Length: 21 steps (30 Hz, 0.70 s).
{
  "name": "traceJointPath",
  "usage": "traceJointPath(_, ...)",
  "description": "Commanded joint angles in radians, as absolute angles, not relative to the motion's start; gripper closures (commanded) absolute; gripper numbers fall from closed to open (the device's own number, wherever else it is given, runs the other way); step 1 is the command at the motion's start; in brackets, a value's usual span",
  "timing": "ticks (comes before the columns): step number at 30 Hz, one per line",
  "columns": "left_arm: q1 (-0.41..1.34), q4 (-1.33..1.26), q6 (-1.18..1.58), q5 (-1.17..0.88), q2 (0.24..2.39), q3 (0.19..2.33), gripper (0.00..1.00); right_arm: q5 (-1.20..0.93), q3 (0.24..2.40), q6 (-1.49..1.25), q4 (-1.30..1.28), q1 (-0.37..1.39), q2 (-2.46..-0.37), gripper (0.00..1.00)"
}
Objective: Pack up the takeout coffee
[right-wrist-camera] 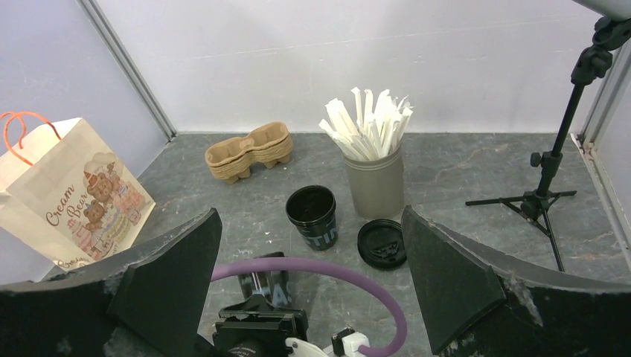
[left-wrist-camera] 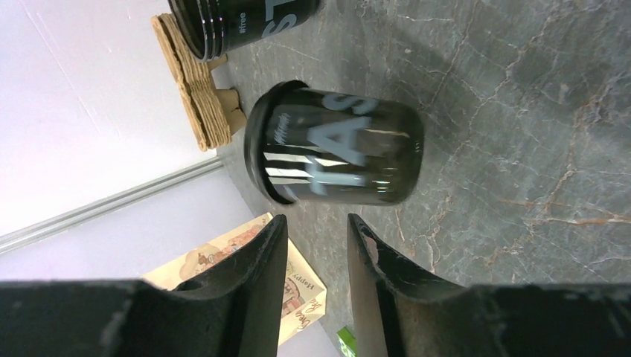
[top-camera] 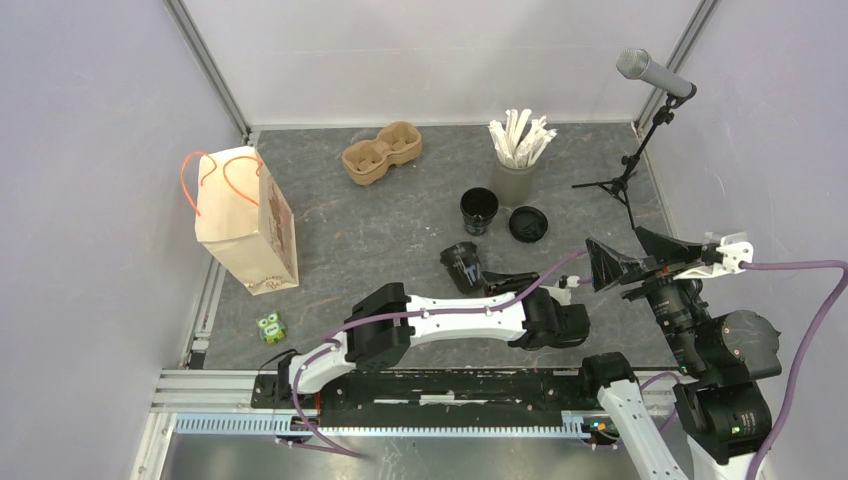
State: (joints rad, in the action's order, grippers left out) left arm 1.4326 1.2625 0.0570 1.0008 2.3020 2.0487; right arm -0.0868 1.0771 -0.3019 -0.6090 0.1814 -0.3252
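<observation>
Sideways, left gripper (left-wrist-camera: 316,223) parted, facing takeout coffee (left-wrist-camera: 335,152)

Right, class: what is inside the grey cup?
The grey cup holds white wrapped sticks, bunched, tops fanning out above its rim. Their lower ends are hidden by its wall.

Grey table (top-camera: 400,225) with bag (top-camera: 250,225), pulp carrier (top-camera: 381,152), stick cup (top-camera: 513,182), two black cups (top-camera: 479,210), lid (top-camera: 528,223), mic stand (top-camera: 641,150)

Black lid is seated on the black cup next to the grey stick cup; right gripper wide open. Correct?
No: the black lid is not on the black cup; it lies on the table beside it, as the right wrist view shows. That cup stands next to the grey stick cup, and the right gripper is wide open.
</observation>
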Motion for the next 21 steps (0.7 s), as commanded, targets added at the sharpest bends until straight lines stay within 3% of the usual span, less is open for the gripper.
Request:
traceJointPath(1,1.439,1.218,0.013,0.966,2.292,2.062,0.57,-0.068,1.099,-0.307,-0.603,0.187,-0.315,0.02)
traceJointPath(10,1.394,1.085,0.132,0.807,2.133,1.991,0.47,-0.086,1.071,-0.305,-0.601,0.193,-0.321,0.02)
traceJointPath(16,1.216,0.843,0.305,0.585,1.790,1.700,0.37,-0.134,1.040,-0.299,-0.591,0.193,-0.324,0.02)
traceJointPath(21,0.938,0.530,0.426,0.169,1.459,1.347,0.29,-0.245,0.882,-0.291,-0.554,0.193,-0.358,0.02)
